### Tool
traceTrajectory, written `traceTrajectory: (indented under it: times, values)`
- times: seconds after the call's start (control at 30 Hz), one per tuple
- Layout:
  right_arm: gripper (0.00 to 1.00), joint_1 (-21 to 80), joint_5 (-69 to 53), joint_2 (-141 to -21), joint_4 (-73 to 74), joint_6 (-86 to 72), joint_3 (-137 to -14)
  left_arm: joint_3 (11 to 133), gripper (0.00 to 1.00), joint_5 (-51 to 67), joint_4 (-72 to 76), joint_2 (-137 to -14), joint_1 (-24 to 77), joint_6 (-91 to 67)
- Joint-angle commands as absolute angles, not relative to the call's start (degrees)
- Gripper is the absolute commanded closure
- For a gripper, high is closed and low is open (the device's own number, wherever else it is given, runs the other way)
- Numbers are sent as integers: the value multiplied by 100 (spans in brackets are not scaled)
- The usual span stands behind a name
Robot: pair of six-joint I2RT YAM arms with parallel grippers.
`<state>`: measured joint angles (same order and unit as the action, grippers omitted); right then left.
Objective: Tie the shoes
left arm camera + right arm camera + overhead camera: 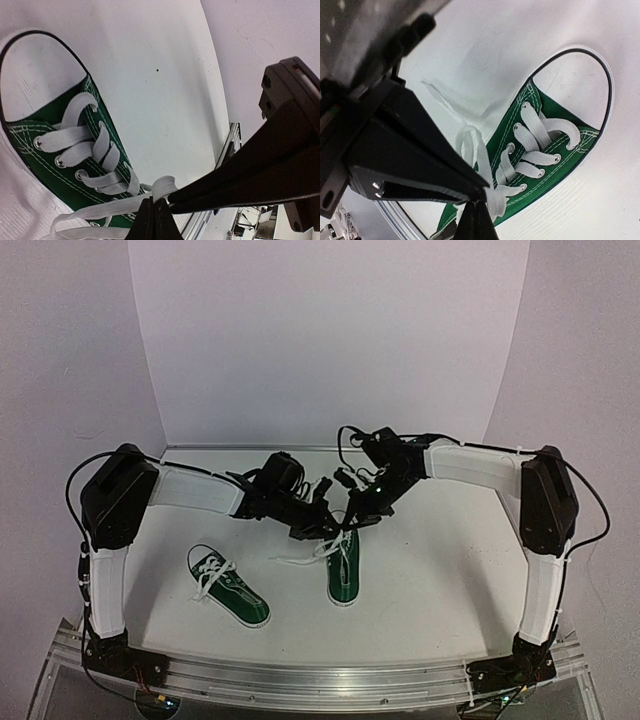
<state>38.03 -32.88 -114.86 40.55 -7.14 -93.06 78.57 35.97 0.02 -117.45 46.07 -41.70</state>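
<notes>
**Left gripper (172, 200) and right gripper (482, 192) clamped on one shoe's laces**

Left wrist view: the dark fingers lie closed together. Their tips nip a fold of the white laces (165, 186) just past the top eyelets of the green shoe (107, 131), and the other gripper's tips touch them from the right.

Right wrist view: the fingers here are likewise pressed shut on a strand, beside a loose loop.

Top view: both arms meet over this shoe near the middle of the table (450, 580). The second shoe (230, 587) lies apart to the left, unattended.

The knot on the first shoe looks to be forming. The next move likely calls for drawing the strands apart evenly without dragging the light shoe.
</notes>
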Motion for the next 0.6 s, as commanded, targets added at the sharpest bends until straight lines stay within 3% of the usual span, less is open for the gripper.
traceTrajectory:
  times: [0.0,0.17,0.27,0.4,0.57]
  values:
    - [100,3788,-3387,-11144,3817,-747,-9286,7814,100,4523,-36,-11622,4632,-4284]
    - [98,3788,-3448,-11133,3783,-789,-9270,7930,100,4795,-119,-11833,4632,-4357]
    - [81,3776,-3529,-11072,3796,-872,-9221,7968,100,4843,-42,-11970,4632,-4502]
    - [66,3689,-3569,-10726,3805,-1088,-8928,7972,100,4864,-26,-12035,4617,-4569]
    - [62,3645,-3770,-10074,3767,-1443,-8226,7976,100,4882,172,-12100,4576,-4635]
